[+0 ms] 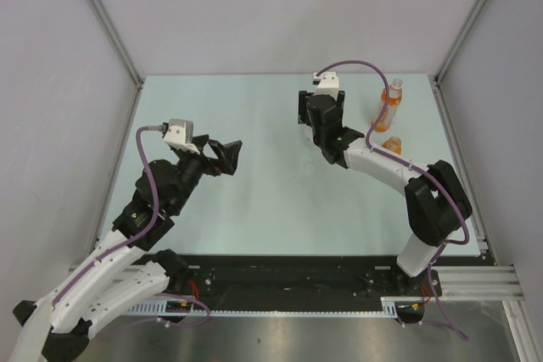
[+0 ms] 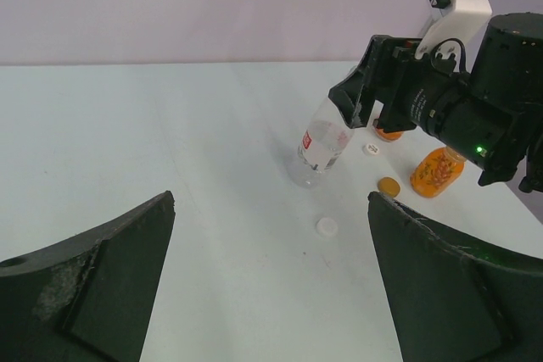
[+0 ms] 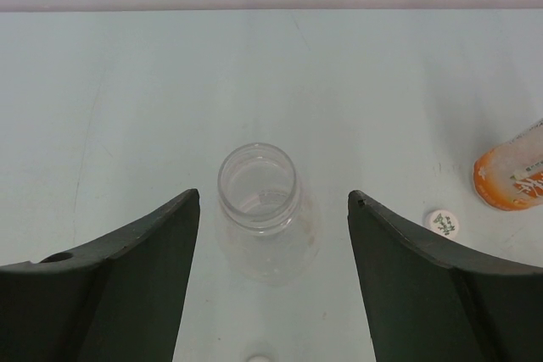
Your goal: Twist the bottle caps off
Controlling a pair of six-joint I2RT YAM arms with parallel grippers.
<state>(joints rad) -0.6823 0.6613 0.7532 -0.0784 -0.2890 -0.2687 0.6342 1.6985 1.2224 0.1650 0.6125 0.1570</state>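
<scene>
Robot test lab, like small booth. Plain pale walls (image 1: 254, 6) on three sides. Silver metal frame bars (image 1: 108, 21) in corners. Smooth pale green table (image 1: 254, 201). Left arm (image 1: 102, 273) and right arm (image 1: 437, 201), white and black, bolted to black rail (image 1: 297, 277) at near edge. Purple cables (image 1: 352, 63) run to small cameras on wrists.
</scene>
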